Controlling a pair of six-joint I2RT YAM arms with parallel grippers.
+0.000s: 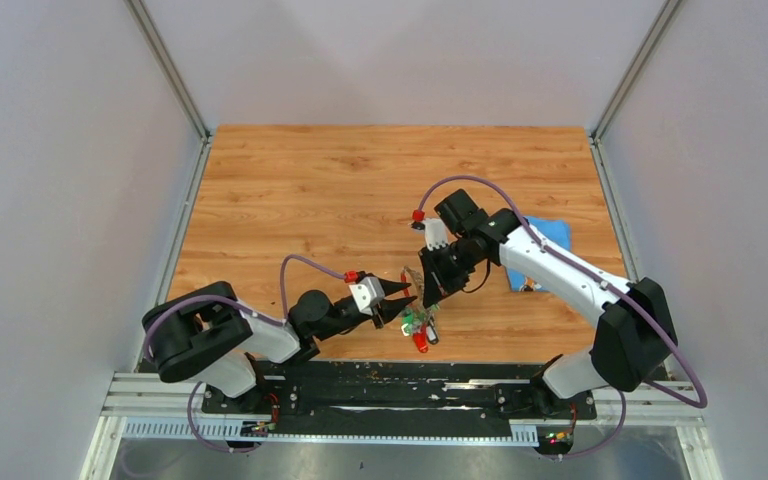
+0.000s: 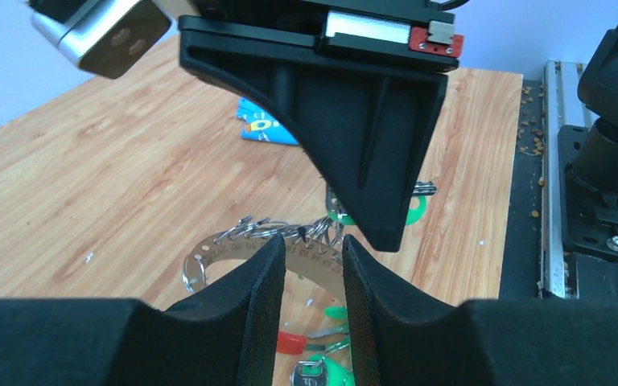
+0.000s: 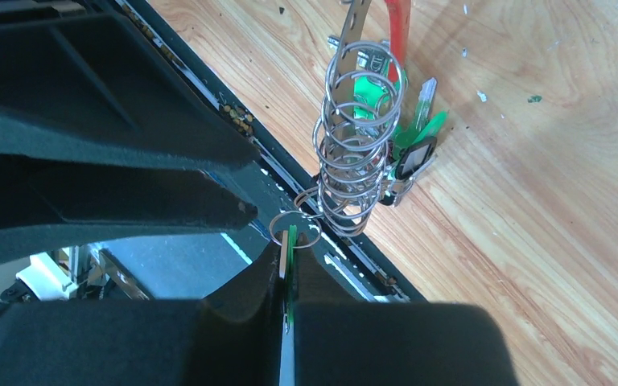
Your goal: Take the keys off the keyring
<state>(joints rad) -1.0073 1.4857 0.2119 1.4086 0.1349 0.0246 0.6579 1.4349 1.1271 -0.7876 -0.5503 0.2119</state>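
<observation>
Keys cluster on one keyring; right claw pinches one green key; left claw half-open.

The far worktop is left open; the near middle is blocked by left hand, right hand and keys.

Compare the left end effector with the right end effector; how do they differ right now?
The right end effector is pinched shut on a green key; the left end effector has its fingers apart, the keyring seen across the gap. The left end effector reaches in from the left, the right end effector from the far right. Both are black and meet by the keys.
</observation>
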